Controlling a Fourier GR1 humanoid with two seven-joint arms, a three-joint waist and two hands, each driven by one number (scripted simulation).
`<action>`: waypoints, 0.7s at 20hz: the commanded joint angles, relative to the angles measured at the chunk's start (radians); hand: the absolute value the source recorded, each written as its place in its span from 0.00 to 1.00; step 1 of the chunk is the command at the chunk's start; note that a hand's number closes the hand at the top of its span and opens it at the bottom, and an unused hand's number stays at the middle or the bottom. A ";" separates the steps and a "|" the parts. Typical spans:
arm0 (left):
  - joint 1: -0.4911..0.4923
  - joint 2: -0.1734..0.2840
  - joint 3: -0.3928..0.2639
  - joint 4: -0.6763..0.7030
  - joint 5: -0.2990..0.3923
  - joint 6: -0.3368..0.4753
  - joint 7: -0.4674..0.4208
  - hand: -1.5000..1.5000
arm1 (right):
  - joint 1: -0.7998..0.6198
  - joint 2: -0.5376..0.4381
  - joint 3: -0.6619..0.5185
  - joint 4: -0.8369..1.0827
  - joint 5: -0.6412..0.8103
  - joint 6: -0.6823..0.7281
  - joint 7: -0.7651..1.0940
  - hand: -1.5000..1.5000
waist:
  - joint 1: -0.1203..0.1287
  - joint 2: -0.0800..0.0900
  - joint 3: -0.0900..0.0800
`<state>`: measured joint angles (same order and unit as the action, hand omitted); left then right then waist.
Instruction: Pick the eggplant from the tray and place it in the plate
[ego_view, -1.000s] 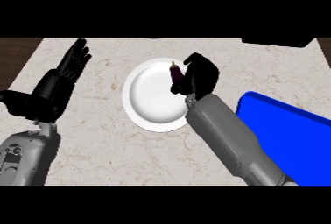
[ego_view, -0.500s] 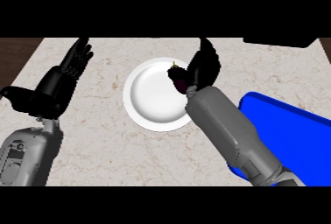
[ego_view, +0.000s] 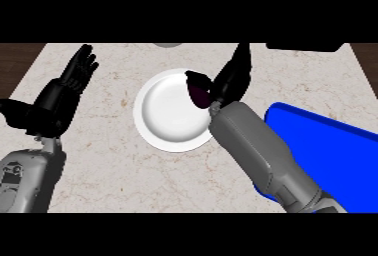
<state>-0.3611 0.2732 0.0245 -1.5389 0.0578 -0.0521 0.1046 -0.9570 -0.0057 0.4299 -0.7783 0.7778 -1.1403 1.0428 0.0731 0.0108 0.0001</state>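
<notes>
Marble counter (ego_view: 111, 170) bears white plate (ego_view: 166, 125), eggplant (ego_view: 198, 95) in spread right hand (ego_view: 232, 75)

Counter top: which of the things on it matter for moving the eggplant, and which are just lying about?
Part of the job:
eggplant, on the plate's right side
white plate
blue tray
right hand, fingers spread around the eggplant

Just there:
left hand, open, resting at the left
grey round thing at the far edge
black thing at the far right
</notes>
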 joint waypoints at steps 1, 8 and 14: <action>0.056 0.009 0.019 -0.004 -0.004 -0.001 -0.033 0.50 | 0.070 0.005 0.043 -0.027 0.015 -0.233 0.077 0.00 | -0.033 -0.010 -0.001; 0.079 0.014 0.036 -0.061 -0.013 0.025 0.015 0.50 | 0.355 0.005 0.181 -0.287 0.163 -0.258 0.103 0.00 | -0.092 -0.027 0.000; 0.083 0.054 0.091 -0.045 0.030 -0.025 0.016 0.50 | 0.662 -0.005 0.139 -0.626 0.373 -0.086 0.071 0.00 | -0.105 -0.022 -0.001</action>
<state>-0.2707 0.3020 0.0881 -1.5782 0.0634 -0.0496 0.1066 -0.4890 -0.0038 0.5575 -1.2291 1.0462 -1.2606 1.1230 -0.0239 -0.0121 -0.0010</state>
